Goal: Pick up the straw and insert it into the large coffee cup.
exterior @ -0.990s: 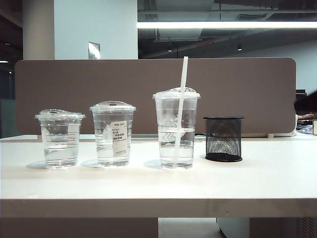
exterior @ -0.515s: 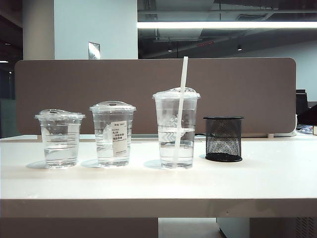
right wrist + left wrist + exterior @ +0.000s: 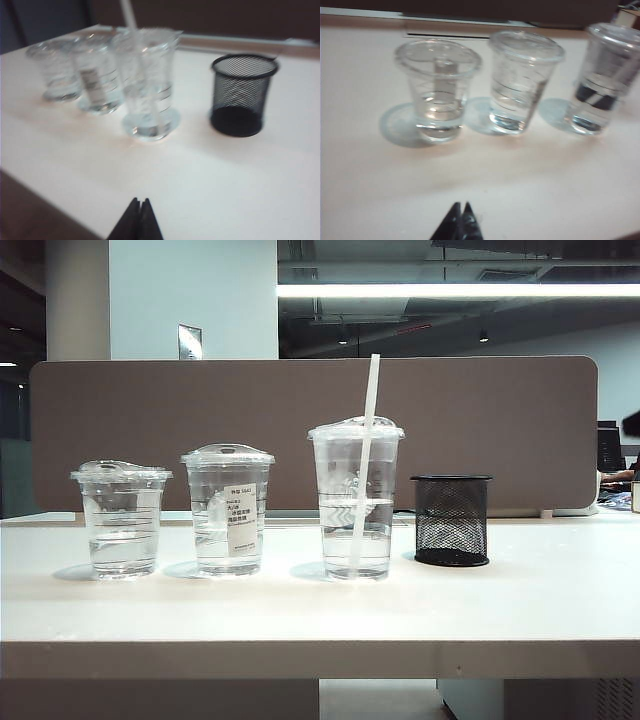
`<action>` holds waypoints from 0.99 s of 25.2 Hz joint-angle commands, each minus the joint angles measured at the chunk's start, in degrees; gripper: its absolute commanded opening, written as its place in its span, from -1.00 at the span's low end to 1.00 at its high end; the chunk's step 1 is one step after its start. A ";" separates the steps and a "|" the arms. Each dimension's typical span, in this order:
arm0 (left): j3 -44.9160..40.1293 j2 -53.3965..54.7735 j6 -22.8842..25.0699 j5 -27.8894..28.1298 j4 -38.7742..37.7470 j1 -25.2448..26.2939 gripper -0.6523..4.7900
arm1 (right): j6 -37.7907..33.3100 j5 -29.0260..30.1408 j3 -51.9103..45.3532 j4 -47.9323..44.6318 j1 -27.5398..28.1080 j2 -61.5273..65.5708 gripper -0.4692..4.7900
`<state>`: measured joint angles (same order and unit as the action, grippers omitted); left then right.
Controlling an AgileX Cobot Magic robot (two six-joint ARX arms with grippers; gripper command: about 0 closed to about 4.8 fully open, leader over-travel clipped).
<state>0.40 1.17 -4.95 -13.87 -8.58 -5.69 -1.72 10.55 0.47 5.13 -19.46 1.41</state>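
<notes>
The large coffee cup (image 3: pixel 355 502) stands on the white table (image 3: pixel 300 610), part full of water, with its domed lid on. The white straw (image 3: pixel 371 395) stands slanted in it through the lid and rises well above the cup. Neither arm shows in the exterior view. My left gripper (image 3: pixel 461 206) is shut and empty, hovering over bare table in front of the row of cups, with the large cup (image 3: pixel 602 75) well off to one side. My right gripper (image 3: pixel 140 201) is also shut and empty, back from the large cup (image 3: pixel 150 82) and straw (image 3: pixel 127 12).
A medium clear cup with a white label (image 3: pixel 228 510) and a short clear cup (image 3: pixel 121 520) stand left of the large cup. A black mesh pen holder (image 3: pixel 452 520) stands to its right. A brown partition (image 3: pixel 180 420) runs behind the table.
A dark shape at the far right edge of the exterior view has drawn almost out of frame. The cups, straw and mesh holder have not moved.
</notes>
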 commanded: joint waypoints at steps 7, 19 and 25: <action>0.11 -0.74 0.00 -0.11 0.31 5.38 -0.78 | -0.09 -0.33 -0.44 -0.74 10.08 -1.40 -0.85; 0.11 -0.74 0.02 -0.28 0.04 5.27 -0.78 | -0.09 -0.39 -0.44 0.46 11.21 -1.40 -0.85; 0.11 -0.74 0.02 -0.28 -0.44 5.27 -0.78 | -0.07 -0.39 -0.42 3.96 11.30 -1.40 -0.85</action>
<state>0.45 0.38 -4.97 -13.91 -8.88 -0.36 -1.74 10.15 0.47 9.43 -8.27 0.08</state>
